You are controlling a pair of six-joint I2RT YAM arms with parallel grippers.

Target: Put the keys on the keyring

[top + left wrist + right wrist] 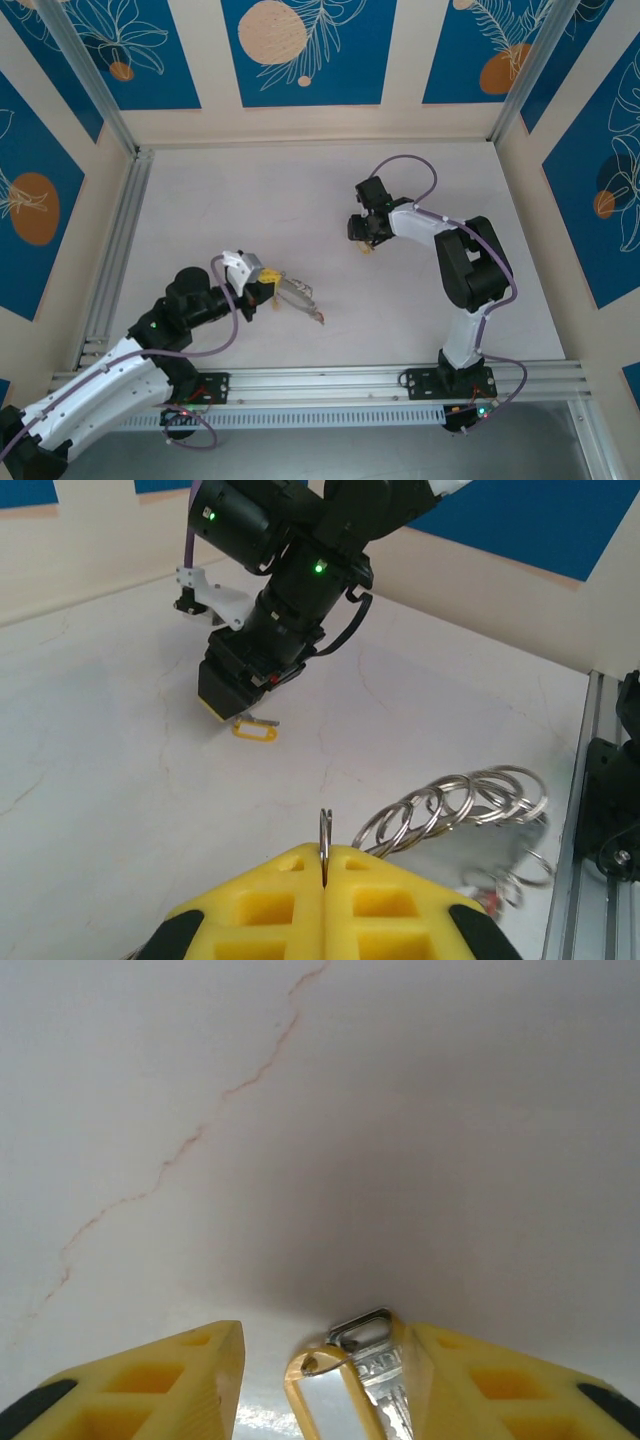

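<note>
1. The keyring [325,827] is pinched edge-on in the clenched left gripper [325,858], presumably to present it for threading; linked rings [455,802] hang from it above the table [120,780].
2. The right gripper [320,1360] is closing, jaws astride a yellow-tagged key [335,1400] lying flat, judged poised for pick-up.
3. Bare table is left between the arms; the aluminium rail [572,780] lies close beside the rings.

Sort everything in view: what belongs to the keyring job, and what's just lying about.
Job: keyring pinched in the left fingers; linked rings; yellow-tagged key between the closing right fingers.
Just there: aluminium rail; patterned walls; purple cable.
</note>
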